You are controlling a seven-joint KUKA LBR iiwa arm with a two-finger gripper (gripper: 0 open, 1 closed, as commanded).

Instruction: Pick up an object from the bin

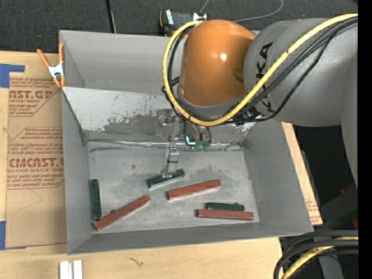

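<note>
Inspection finding: the gripper [170, 172] is hanging over the middle of the bin [75, 156], its tip directly above or touching a short green bar [165, 181] that is lying flat and slightly slanted on the floor. Contact cannot be confirmed, and whether the gripper is open or closed cannot be told.

Recommendation, as a judgement: the bar is thin and low, so the gripper is needing to close across its narrow width, near mid-length, right down at floor level. An off-centre grip is likely to let it swing or slip.

The floor is showing as flat, scuffed grey metal with sloping walls. Room is adequate but not generous. A red-brown bar [193, 190] is lying just beside the green one, toward the right edge. A longer red-brown bar [122, 212] is pointing at the near left corner. A dark green bar [94, 198] is lying along the left edge, well apart
</note>
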